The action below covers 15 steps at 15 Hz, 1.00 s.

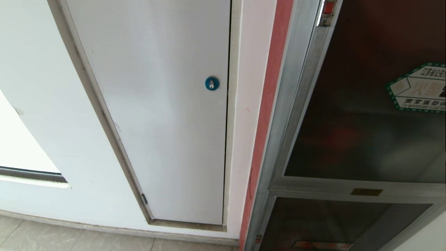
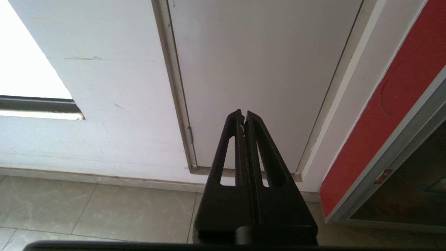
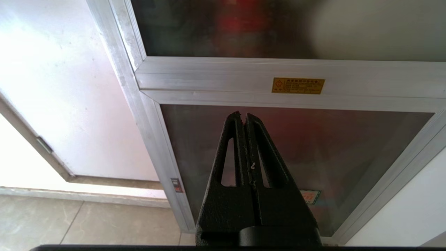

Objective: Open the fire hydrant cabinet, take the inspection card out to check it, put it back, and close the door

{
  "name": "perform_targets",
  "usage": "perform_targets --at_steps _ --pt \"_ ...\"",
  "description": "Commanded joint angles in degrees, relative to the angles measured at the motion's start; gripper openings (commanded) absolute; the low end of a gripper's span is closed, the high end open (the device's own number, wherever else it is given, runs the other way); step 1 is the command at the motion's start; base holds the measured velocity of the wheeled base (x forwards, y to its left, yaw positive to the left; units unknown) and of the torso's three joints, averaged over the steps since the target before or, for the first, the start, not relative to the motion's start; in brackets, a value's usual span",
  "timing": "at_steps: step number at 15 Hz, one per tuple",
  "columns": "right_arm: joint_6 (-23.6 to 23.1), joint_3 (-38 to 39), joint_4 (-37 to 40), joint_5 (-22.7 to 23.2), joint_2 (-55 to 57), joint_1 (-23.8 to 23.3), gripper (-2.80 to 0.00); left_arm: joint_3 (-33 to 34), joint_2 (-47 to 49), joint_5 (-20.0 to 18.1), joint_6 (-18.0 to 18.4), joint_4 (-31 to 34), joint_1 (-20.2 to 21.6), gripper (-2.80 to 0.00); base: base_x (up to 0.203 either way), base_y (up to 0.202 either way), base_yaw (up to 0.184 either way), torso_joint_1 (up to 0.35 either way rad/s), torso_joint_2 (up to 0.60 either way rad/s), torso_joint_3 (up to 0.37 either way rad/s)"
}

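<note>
The fire hydrant cabinet [image 1: 289, 115] stands at the right of the head view, a silver frame with a red side strip. Its door [image 1: 348, 104] is dark tinted glass, lies shut in the frame and carries a green-bordered hexagonal sticker [image 1: 420, 89]. The inspection card shows through the lower glass. Neither arm shows in the head view. My left gripper [image 2: 244, 113] is shut and empty, pointing at the foot of a white panel door [image 2: 261, 62]. My right gripper [image 3: 244, 114] is shut and empty, held off a smaller dark glass panel [image 3: 348, 139] below the door's lower rail [image 3: 226, 76].
The white panel door [image 1: 156, 104] with a round blue lock [image 1: 212, 83] fills the wall left of the cabinet. A yellow plate [image 3: 298, 85] sits on the cabinet's cross rail. Beige floor tiles [image 2: 87, 209] run along the wall's base. A window ledge [image 1: 31, 174] lies far left.
</note>
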Motion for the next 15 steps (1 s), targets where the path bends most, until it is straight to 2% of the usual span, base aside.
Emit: perform_targets --at_steps 1,15 --pt "0.08 0.0 -0.03 -0.02 0.09 0.0 -2.8 0.0 0.01 -0.01 -0.03 -0.02 0.0 -2.8 0.0 0.0 0.0 0.0 0.0 0.0" --pt "-2.19 0.0 -0.03 0.59 0.09 0.0 -2.8 0.0 0.01 -0.01 -0.03 0.04 0.0 -2.8 0.0 0.0 0.0 0.0 0.0 0.0"
